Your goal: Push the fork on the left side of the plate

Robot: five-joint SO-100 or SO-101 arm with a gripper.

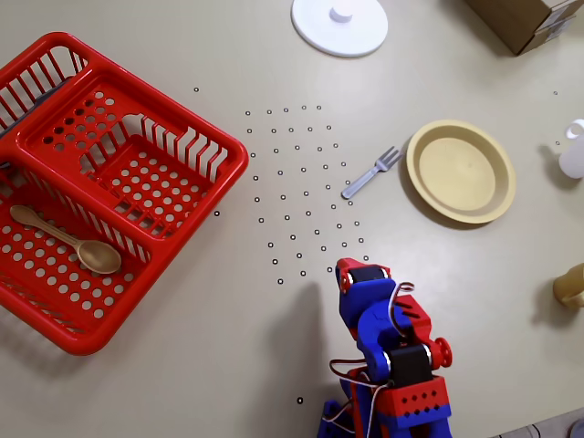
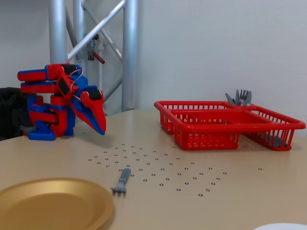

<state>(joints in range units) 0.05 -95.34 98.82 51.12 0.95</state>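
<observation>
Currently pre-reach | gripper (image 2: 100,130) folded near base, jaws shut, empty | fork (image 1: 372,172) lying just off plate (image 1: 461,171) at its 9 o'clock, tines nearest rim | next: extend toward 12, nudge handle.

So the overhead cam looks straight down on the counter (image 1: 228,365), with the arm (image 1: 388,356) at the bottom edge. The fixed cam sits low, near counter height, off to the side past the plate, looking across the counter with the arm in the background at the left. Both catch the plate (image 1: 461,171) (image 2: 48,203), fork (image 1: 371,172) (image 2: 122,179), dot grid and red basket (image 1: 100,173) (image 2: 225,122).
</observation>
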